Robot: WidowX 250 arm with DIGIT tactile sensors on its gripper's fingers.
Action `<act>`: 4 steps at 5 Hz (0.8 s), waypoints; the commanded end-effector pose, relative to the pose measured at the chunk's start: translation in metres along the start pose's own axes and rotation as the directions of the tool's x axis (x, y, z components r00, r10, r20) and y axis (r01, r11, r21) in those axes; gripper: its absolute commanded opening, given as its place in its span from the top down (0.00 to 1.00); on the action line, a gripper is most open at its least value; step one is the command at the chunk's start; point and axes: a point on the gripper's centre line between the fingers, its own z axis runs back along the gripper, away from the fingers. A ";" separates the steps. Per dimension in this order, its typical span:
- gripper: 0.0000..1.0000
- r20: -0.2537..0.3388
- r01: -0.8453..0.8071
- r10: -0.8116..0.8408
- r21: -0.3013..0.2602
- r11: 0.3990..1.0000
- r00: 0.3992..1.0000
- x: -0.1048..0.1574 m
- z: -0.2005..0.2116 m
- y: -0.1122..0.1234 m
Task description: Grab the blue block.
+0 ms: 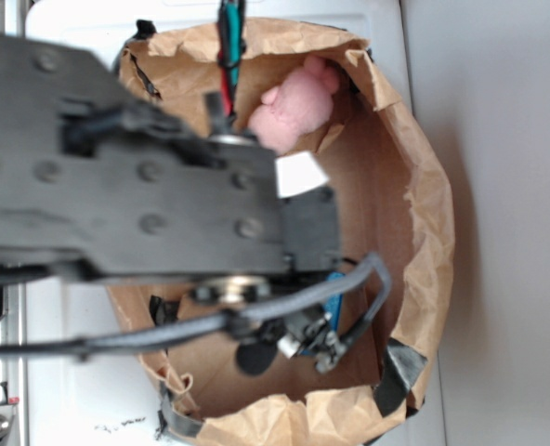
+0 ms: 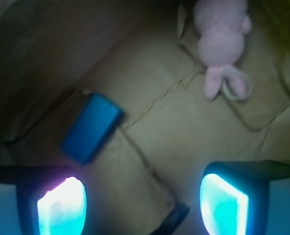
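blue block lying flat, fingers spread apart above

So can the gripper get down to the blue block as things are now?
Probably yes. The gripper is open above the bag floor, and the blue block lies flat with nothing on it, just left of centre. The pink plush toy lies well apart.

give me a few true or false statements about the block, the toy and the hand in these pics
1. The blue block lies flat on the brown bag floor. True.
2. The hand is shut on the block. False: its fingers are spread and hold nothing.
3. The pink plush toy touches the block. False: they lie well apart.
4. In the wrist view, the block is nearer the left finger. True.
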 end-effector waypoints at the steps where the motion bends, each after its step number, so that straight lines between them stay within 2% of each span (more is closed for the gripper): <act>1: 0.00 0.010 -0.055 0.055 -0.032 0.998 0.998 0.039 -0.007 -0.012; 3: 0.00 -0.038 -0.131 0.131 0.000 0.991 0.991 0.032 -0.006 -0.016; 4: 0.00 -0.038 -0.131 0.131 0.000 0.991 0.991 0.032 -0.006 -0.016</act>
